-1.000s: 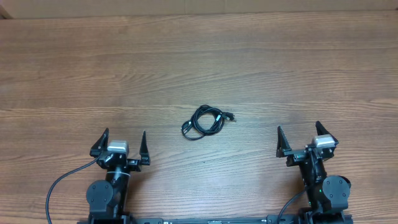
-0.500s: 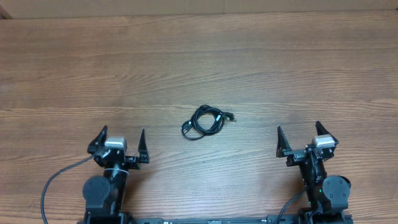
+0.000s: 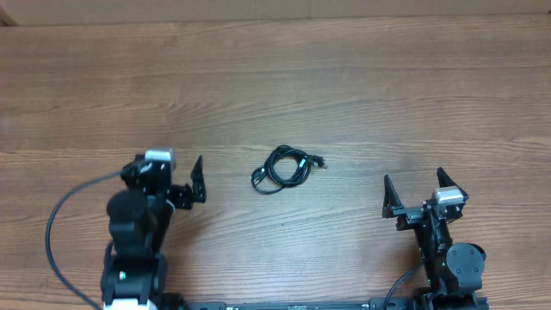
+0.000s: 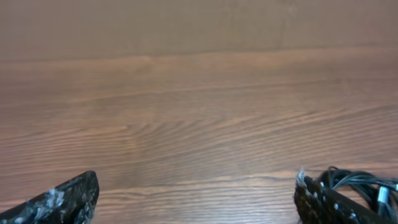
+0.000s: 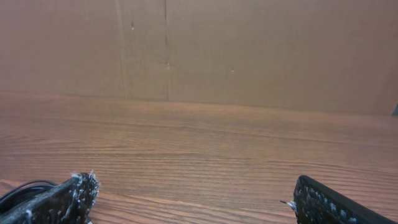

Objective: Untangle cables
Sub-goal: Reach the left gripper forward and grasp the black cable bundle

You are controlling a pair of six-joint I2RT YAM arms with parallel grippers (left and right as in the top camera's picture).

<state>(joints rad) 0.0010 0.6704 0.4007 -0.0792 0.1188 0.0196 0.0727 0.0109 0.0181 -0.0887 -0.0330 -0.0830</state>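
left gripper (image 3: 170, 169) nearer cables (image 3: 301, 165), whole coil overhead

- A wooden table (image 3: 344, 77) fills almost the whole overhead view, its warm brown top streaked with long grain lines running side to side.
- In places the grain bends into wavy, arched patterns.
- Along the table's far edge stands a plain brown board (image 5: 261, 50), flat and matte, like cardboard.
- Thin vertical seams (image 5: 118, 43) run down the board.
- The light is soft and even, with a faint pale sheen on the table top.
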